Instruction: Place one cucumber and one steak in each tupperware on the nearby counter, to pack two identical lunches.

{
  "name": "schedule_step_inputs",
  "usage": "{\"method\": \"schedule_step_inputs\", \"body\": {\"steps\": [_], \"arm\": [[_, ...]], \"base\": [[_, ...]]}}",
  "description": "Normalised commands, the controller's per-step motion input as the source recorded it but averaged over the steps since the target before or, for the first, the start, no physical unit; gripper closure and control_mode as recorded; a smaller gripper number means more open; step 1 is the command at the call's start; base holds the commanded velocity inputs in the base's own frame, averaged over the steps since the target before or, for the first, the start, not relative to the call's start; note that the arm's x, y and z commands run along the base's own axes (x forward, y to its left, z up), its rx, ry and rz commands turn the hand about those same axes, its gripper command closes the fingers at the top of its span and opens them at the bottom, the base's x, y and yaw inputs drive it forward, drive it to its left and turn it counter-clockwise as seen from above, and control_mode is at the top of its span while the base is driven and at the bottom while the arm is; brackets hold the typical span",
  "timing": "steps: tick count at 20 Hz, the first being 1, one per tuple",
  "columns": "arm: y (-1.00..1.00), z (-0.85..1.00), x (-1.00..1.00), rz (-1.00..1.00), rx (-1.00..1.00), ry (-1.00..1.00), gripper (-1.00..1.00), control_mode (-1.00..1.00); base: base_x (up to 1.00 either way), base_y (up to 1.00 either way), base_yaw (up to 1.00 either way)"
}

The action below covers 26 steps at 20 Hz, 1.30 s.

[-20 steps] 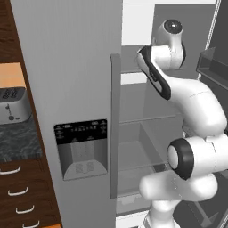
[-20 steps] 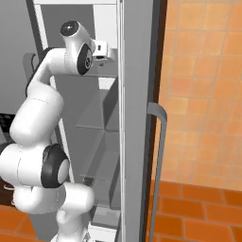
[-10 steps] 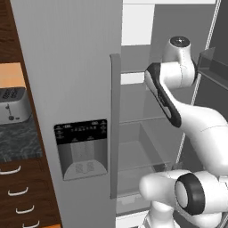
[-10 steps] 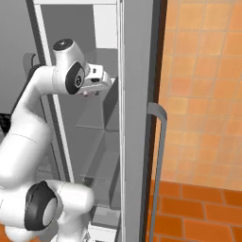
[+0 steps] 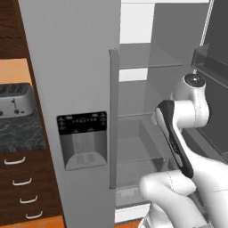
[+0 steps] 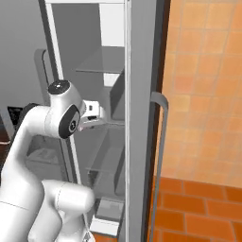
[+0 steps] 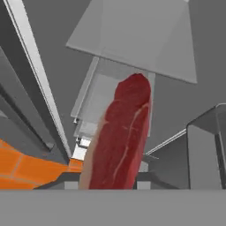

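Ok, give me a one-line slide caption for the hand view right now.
Tool shut on the elongated red-pink steak, held over the open grey fridge's glass shelves and orange tiled floor.

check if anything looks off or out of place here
Nothing looks spilled or damaged. The fridge door stands open, and the jaws are shut on a red steak that sticks out lengthwise, held in front of the fridge's glass shelves.

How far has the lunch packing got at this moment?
Done: cannot tell; no trays are in view. In hand: the gripper is shut on a red-pink steak, with the arm in front of the open fridge. Left: carry the steak to a tray on the counter beside the toaster.
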Motion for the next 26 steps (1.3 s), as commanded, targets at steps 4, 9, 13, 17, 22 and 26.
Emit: {"method": "schedule_step_inputs", "body": {"steps": [4, 9, 13, 17, 22, 26], "arm": [[0.0, 0.0, 0.0, 0.0, 0.0, 0.0, 1.0, 1.0], [0.0, 0.0, 0.0, 0.0, 0.0, 0.0, 1.0, 1.0], [0.0, 0.0, 0.0, 0.0, 0.0, 0.0, 1.0, 1.0], [0.0, 0.0, 0.0, 0.0, 0.0, 0.0, 1.0, 1.0], [0.0, 0.0, 0.0, 0.0, 0.0, 0.0, 1.0, 1.0], [0.0, 0.0, 0.0, 0.0, 0.0, 0.0, 1.0, 1.0]], "base": [[-1.0, 0.71, 0.27], [-0.2, 1.0, 0.06], [0.42, 1.0, 0.0], [0.78, 1.0, 0.0], [0.56, 1.0, 0.0], [0.47, 1.0, 0.0]]}}
